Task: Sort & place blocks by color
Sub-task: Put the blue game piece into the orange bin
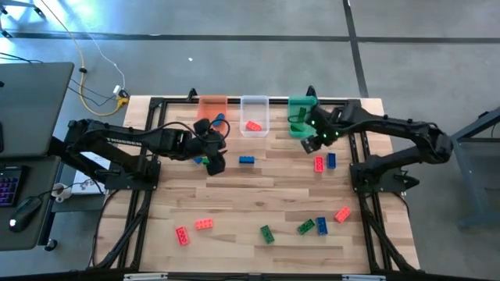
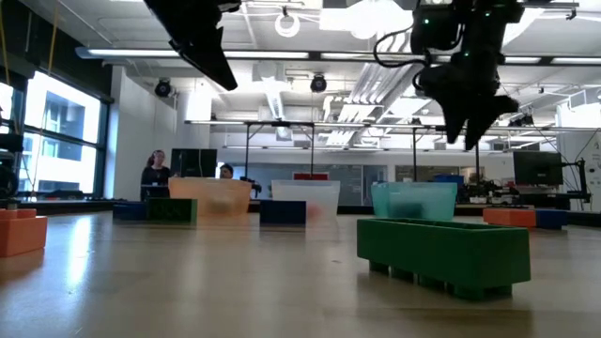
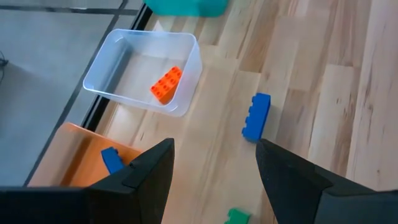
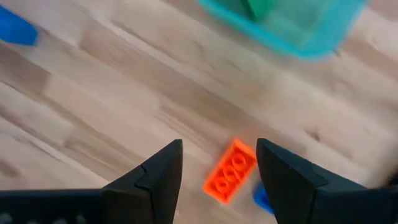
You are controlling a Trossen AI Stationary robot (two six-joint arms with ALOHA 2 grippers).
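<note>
Small studded blocks lie scattered on the wooden table. My left gripper (image 1: 216, 162) (image 3: 214, 165) hangs open above the table's far left part, near a blue block (image 1: 247, 160) (image 3: 256, 116) and a green one (image 3: 237, 216). My right gripper (image 1: 312, 144) (image 4: 219, 152) hangs open just in front of the green bin (image 1: 301, 115) (image 4: 292, 22), above a red block (image 1: 319, 164) (image 4: 230, 171) and a blue block (image 1: 331, 160). Neither gripper has anything between its fingers. A red block (image 3: 166, 84) lies in the clear bin (image 1: 254, 115), a blue one (image 3: 112, 159) in the orange bin (image 1: 212, 105), a green one (image 4: 258, 7) in the green bin.
The three bins stand in a row at the table's far edge. Near the front edge lie two red blocks (image 1: 205, 224), two green ones (image 1: 267, 233), a blue one (image 1: 321, 225) and an orange-red one (image 1: 342, 214). The table's middle is bare wood.
</note>
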